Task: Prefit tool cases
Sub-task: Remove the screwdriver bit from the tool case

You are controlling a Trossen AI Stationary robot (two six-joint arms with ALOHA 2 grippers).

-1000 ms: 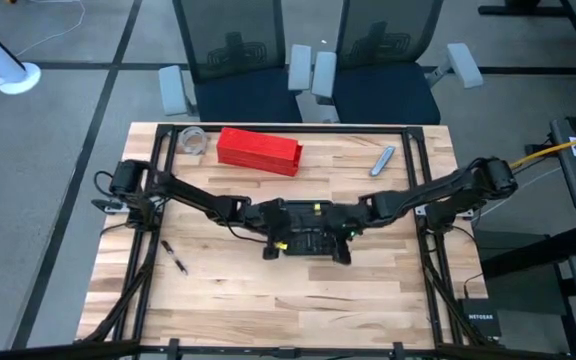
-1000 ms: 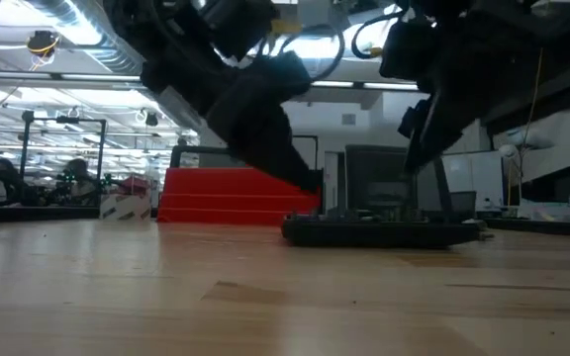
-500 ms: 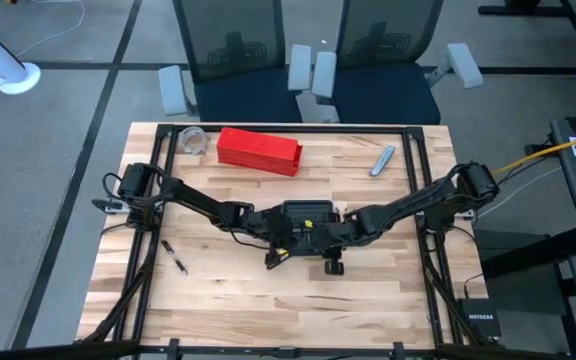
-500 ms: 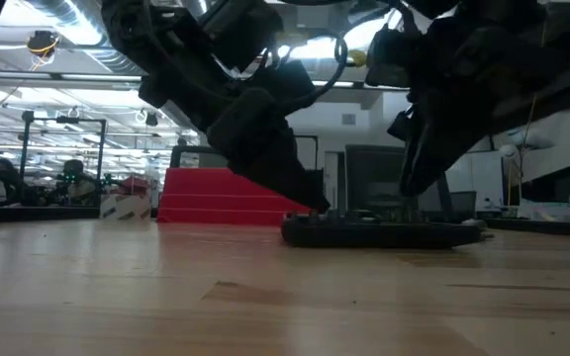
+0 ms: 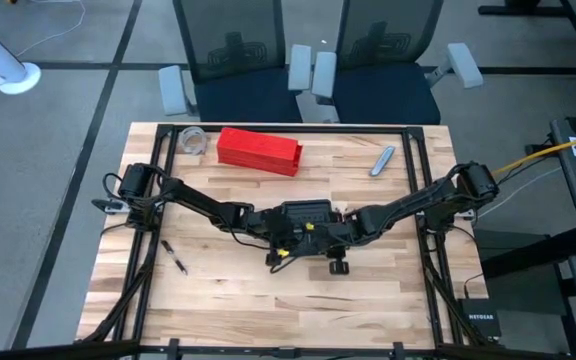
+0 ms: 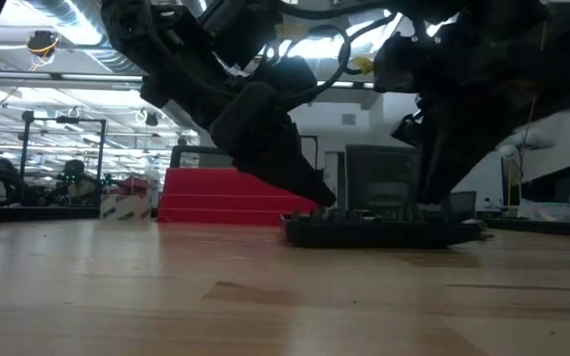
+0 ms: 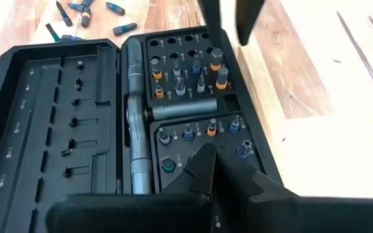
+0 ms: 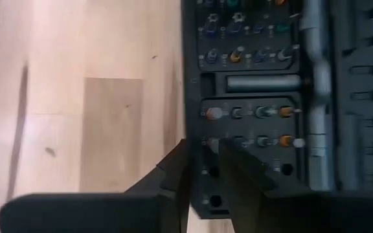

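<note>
Left wrist view: tool case (image 7: 109, 110) lies open, bits socketed; both claws' states unclear.

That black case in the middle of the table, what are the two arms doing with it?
The tool case lies open and flat on the wooden table, bits and a ratchet handle seated in one half. Both arms lean over it: the left end effector hovers above the bit sockets, the right end effector at the case's edge. Neither holds anything. A red box sits behind.
</note>
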